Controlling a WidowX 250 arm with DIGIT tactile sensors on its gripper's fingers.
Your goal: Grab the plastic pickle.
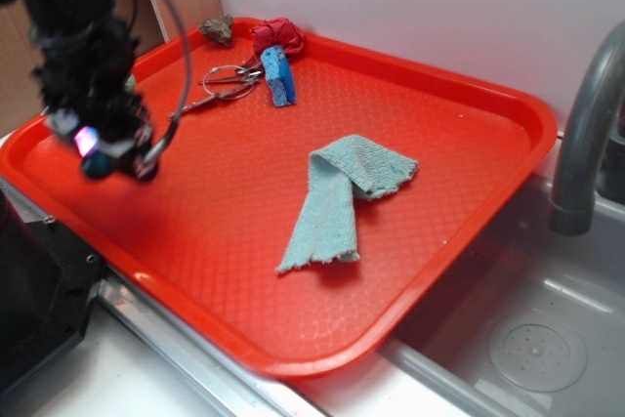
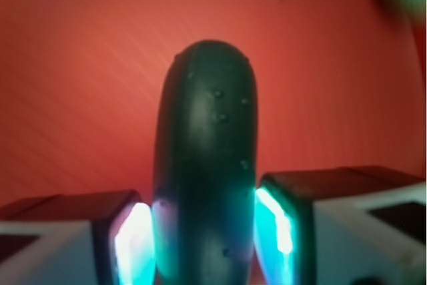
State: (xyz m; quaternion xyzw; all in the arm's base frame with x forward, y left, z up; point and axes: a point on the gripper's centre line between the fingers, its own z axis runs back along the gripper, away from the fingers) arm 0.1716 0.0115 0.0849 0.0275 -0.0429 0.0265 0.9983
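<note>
The gripper [image 2: 203, 231] is clamped on the plastic pickle [image 2: 205, 165], held between its glowing pads [image 2: 273, 225] above the left part of the red tray [image 1: 469, 95], with scissors [image 1: 227, 80], a blue sponge block [image 1: 278, 75] and a teal cloth [image 1: 342, 192] lying apart from it.

We see a red tray [image 1: 469, 192] filling most of the counter, and we place everything else by it. A light blue cloth [image 1: 342, 197] lies folded near the tray's centre. At the tray's far corner sit a blue sponge block [image 1: 278, 75], a red fabric piece [image 1: 278, 36] touching it, metal scissors [image 1: 227, 82] just beside, and a brownish lump [image 1: 218, 28]. Off the tray's right edge we find a grey faucet [image 1: 586, 134] over a sink [image 1: 537, 339].
</note>
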